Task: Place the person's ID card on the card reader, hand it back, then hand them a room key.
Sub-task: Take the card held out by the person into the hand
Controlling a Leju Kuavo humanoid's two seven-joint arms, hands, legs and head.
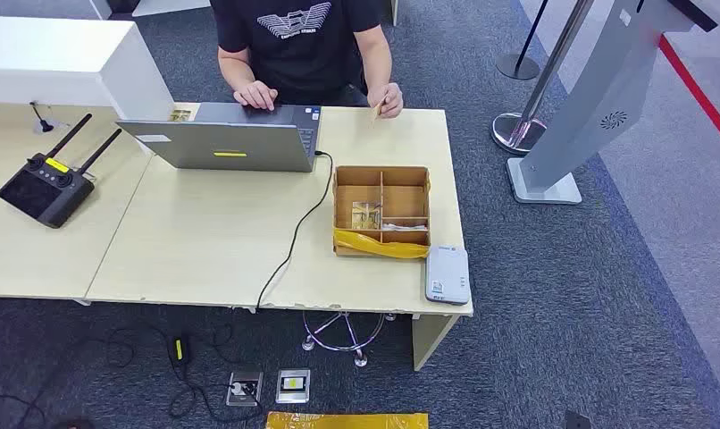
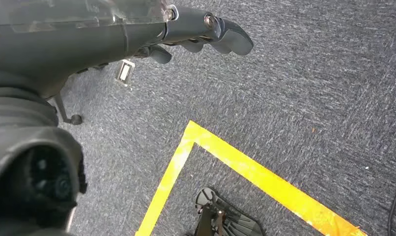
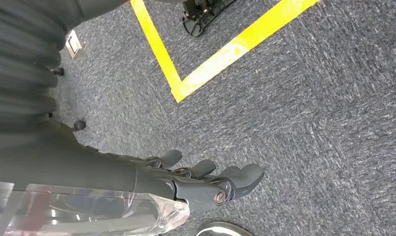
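Observation:
A person in a black shirt sits behind the desk and holds a small tan ID card (image 1: 378, 110) upright over the far edge. The grey-white card reader (image 1: 447, 274) lies at the desk's near right corner. Just behind it stands a wooden divided box (image 1: 380, 211) with room key cards in its compartments and yellow tape on its front. My left hand (image 2: 201, 32) hangs over the grey carpet, fingers extended and holding nothing. Over the carpet too, my right hand (image 3: 206, 179) hangs with straight fingers and nothing in them.
An open grey laptop (image 1: 222, 136) sits at the desk's far middle, its black cable running over the front edge. A black controller with antennas (image 1: 48, 185) lies at the left. A silver kiosk stand (image 1: 598, 98) and stanchion base are to the right. Yellow floor tape (image 2: 245, 169) marks the carpet.

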